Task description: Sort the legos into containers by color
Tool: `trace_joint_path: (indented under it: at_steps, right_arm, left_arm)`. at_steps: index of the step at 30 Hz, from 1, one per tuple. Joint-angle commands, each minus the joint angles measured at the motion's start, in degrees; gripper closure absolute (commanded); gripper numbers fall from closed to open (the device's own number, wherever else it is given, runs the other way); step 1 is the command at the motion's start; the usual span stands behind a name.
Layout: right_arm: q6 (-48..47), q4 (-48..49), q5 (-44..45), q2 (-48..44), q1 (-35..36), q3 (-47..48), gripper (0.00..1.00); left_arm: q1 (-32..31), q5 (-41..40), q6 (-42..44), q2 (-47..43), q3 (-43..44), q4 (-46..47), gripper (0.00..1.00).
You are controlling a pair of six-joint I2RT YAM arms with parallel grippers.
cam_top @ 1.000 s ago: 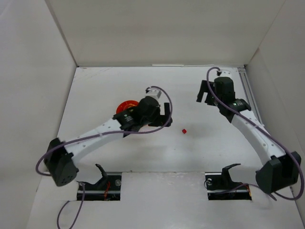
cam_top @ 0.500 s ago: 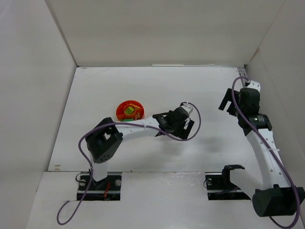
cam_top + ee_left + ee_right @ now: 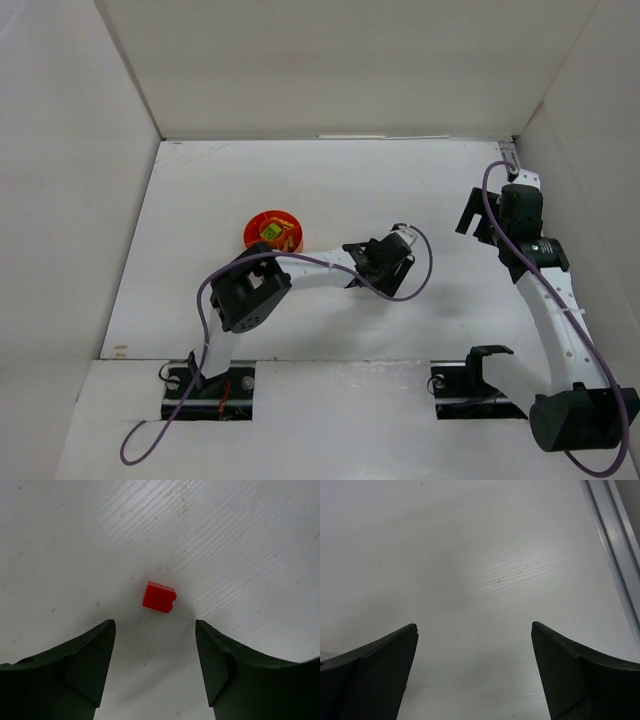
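A small red lego (image 3: 159,597) lies on the white table just ahead of the gap between my left gripper's open fingers (image 3: 155,625). Nothing is held between them. In the top view the left gripper (image 3: 386,262) hangs over mid-table and hides the red lego. The round orange-red bowl (image 3: 283,221) stands to the left of it, with lime and yellow legos inside. My right gripper (image 3: 476,216) is open and empty at the right side. Its wrist view (image 3: 474,626) shows only bare table between the fingers.
White walls close the table at the back and both sides. A metal rail (image 3: 615,545) runs along the table's right edge next to the right gripper. The left arm's purple cable (image 3: 425,262) loops beside its wrist.
My left gripper moved rightwards and down over the red lego, uncovering the bowl. My right arm drew back to the right edge, then held still.
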Motion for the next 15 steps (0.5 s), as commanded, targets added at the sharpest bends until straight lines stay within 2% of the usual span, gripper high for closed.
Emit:
trace_joint_path:
  at_steps: [1,8,12,15]
  right_arm:
    - [-0.44,0.33,-0.54,-1.45,-0.74,0.22,0.00]
    - [-0.96,0.33,-0.02,-1.45,-0.75,0.22,0.00]
    - [-0.96,-0.19,-0.02,-1.45,-0.75,0.22,0.00]
    - [-0.96,-0.19,0.51,-1.45,-0.75,0.22,0.00]
  left_arm:
    - [-0.05,-1.00,0.93,-0.08,2.74,0.51,0.39]
    - [-0.05,-2.06,1.98,1.76,3.26,1.21,0.42]
    - [-0.05,-2.59,1.98,2.99,3.79,1.74,0.54]
    - [-0.05,-2.59,2.51,2.99,3.79,1.74,0.58]
